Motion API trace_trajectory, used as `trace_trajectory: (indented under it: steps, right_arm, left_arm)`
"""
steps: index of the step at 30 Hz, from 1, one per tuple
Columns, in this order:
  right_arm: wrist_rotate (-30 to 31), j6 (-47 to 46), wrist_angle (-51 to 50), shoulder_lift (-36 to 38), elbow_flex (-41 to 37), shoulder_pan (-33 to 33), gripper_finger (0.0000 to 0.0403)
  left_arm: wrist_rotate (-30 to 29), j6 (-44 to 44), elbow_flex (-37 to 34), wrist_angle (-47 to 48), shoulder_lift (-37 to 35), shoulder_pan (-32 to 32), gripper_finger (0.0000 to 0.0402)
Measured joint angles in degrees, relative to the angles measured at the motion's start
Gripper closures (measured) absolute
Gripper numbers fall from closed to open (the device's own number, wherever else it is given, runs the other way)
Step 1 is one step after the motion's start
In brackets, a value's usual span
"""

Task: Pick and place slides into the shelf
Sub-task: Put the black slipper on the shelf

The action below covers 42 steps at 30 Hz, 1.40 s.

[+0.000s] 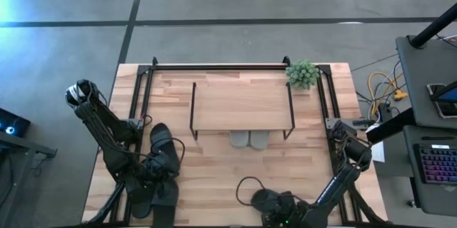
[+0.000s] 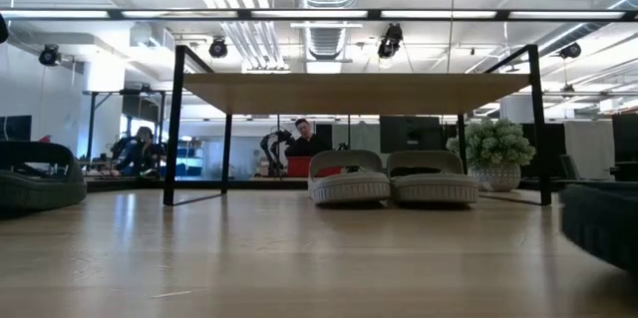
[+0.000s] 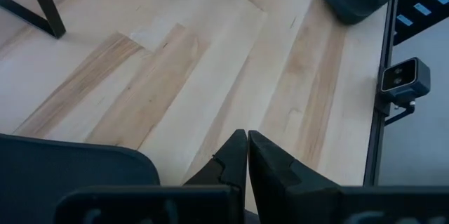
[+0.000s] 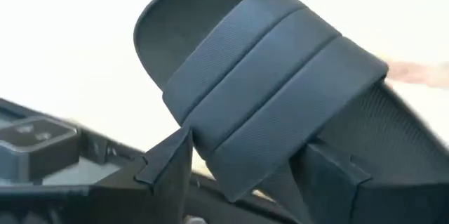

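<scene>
Between my right fingers [image 4: 168, 164] sits a matt black slide [image 4: 273, 90], its strap finely ribbed. Beyond my left fingers [image 3: 235, 157] the table [image 3: 210, 62] is pale, smooth wood planks.

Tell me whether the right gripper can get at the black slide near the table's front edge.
Probably yes. In the right wrist view the right gripper stands open with its fingers either side of the black slide's strap. Whether it already touches the strap is unclear.
</scene>
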State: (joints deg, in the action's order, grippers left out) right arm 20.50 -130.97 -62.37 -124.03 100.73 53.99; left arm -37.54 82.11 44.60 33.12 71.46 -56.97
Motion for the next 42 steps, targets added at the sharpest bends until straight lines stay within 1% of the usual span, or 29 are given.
trace_trajectory:
  steps: [2,4,6,10,12,13,15,17,20,23,27,29,31,33,38,42]
  right_arm:
    - [0.90,0.01,-0.13,0.02,-0.22,-0.21,0.0204]
    - [1.82,0.01,-0.12,0.04,-0.57,-0.38,0.0229]
    - [2.97,0.00,-0.01,0.15,-1.17,-0.56,0.0266]
    - [3.36,0.18,-0.04,0.35,-2.52,-1.52,0.0346]
    - [3.59,0.49,-0.09,0.35,-2.84,-2.04,0.0377]
    - [3.59,0.75,-0.15,0.35,-2.84,-2.35,0.0385]
    - [3.86,1.29,-0.32,0.37,-2.52,-2.84,0.0390]
    - [6.31,1.60,-0.63,0.37,-1.43,-3.11,0.0391]
    - [14.02,1.92,-1.57,0.65,1.55,-4.26,0.0392]
    - [23.30,1.38,-5.91,1.95,6.33,-6.60,0.0393]
    - [37.33,-0.18,-17.25,2.49,13.24,-11.22,0.0390]
    - [41.56,-0.07,-22.91,2.59,17.05,-14.22,0.0390]
    - [42.34,0.14,-28.30,2.96,20.40,-17.59,0.0391]
    - [43.77,1.94,-27.43,3.76,20.85,-21.10,0.0390]
    - [45.55,0.66,-27.65,5.24,17.04,-28.05,0.0390]
    - [45.16,0.43,-27.47,6.74,14.72,-30.81,0.0390]
  left_arm:
    - [0.02,0.00,0.00,0.03,0.00,0.00,0.0402]
    - [0.02,0.00,0.00,0.04,0.00,0.00,0.0402]
    - [0.04,0.00,0.00,0.05,0.00,0.00,0.0402]
    - [0.07,0.00,0.00,0.04,0.00,0.00,0.0402]
    - [0.15,0.00,0.00,0.03,0.00,0.00,0.0402]
    - [0.32,0.00,0.00,-0.02,0.00,0.00,0.0402]
    - [0.59,0.00,0.00,-0.12,0.00,0.00,0.0402]
    - [0.75,0.00,0.00,-0.15,0.00,0.00,0.0402]
    - [0.90,0.00,0.00,-0.22,0.00,0.00,0.0402]
    - [0.90,0.00,0.00,-0.33,0.00,0.00,0.0402]
    - [0.87,0.00,0.00,-0.37,0.00,0.00,0.0402]
    - [0.90,0.00,0.00,-0.61,0.00,0.00,0.0402]
    - [0.88,0.00,0.00,-1.21,0.00,0.00,0.0402]
    - [0.87,0.00,0.00,-1.37,0.00,0.00,0.0402]
    - [0.89,0.00,0.00,-1.78,0.00,0.00,0.0402]
    - [0.93,-0.02,0.00,-2.44,-0.02,0.00,0.0402]
